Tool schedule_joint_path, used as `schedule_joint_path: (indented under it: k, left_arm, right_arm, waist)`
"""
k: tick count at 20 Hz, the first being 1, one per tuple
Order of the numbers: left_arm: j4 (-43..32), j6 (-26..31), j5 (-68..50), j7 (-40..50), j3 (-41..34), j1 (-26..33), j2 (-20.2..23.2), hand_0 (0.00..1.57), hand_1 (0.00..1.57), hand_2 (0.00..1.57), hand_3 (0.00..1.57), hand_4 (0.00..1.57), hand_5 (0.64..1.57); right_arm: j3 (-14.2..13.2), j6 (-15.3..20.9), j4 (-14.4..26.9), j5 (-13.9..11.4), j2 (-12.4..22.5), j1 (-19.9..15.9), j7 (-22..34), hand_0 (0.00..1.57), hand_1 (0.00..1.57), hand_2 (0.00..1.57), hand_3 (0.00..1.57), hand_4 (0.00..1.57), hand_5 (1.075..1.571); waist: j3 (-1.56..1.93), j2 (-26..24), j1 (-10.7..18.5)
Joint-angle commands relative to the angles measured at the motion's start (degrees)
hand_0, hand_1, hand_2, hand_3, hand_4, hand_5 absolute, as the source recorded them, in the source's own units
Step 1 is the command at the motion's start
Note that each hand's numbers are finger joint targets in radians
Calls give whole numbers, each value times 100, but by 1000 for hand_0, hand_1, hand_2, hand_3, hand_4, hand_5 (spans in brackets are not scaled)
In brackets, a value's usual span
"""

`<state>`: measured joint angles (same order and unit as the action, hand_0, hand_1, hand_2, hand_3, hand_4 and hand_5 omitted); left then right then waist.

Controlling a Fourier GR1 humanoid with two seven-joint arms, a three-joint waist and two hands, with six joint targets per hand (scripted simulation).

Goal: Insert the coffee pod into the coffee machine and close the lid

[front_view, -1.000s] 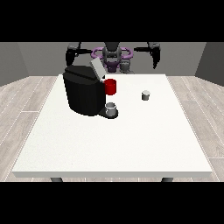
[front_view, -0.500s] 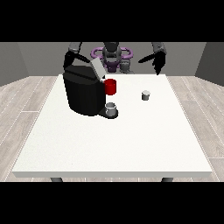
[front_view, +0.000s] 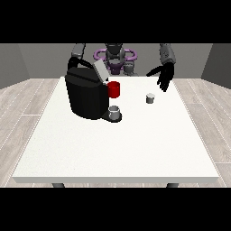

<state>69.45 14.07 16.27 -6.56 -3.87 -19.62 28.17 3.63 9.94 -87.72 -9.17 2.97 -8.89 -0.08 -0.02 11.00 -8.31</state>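
Robot hand (front_view: 164, 77) upper right hangs relaxed, empty; you'd pinch the small grey coffee pod (front_view: 150, 98), light and rigid, by its sides.

A white table (front_view: 135, 149) — wide, plain — over grey plank flooring (front_view: 27, 97) (both sides).

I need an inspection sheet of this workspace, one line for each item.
Surface: white table, flat, mostly bare.
Job's things: black coffee machine at the view's left, lid raised; small grey coffee pod standing apart on the table.
On the machine: red pod holder; grey cup on its tray.
Hands: hand at the view's right hangs above the pod, fingers relaxed; other hand hidden.
Cables: nothing seen.
Surroundings: wooden floor, grey walls.
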Motion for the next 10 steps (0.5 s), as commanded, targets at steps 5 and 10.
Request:
schedule_joint_path:
  k: [5,10]
  left_arm:
    - [-1396,-35,575,-533,-70,-674,319,0,0,0,0,0,1571]
    - [-1770,-239,1150,-385,224,-979,106,0,0,291,0,0,1571]
  right_arm:
    - [-10,-147,-110,130,-76,-474,400,0,0,0,0,0,1571]
    - [-1,-22,383,-31,-172,-486,317,0,0,0,0,0,1571]
  waist:
    - [-2,502,-225]
    - [0,267,-73]
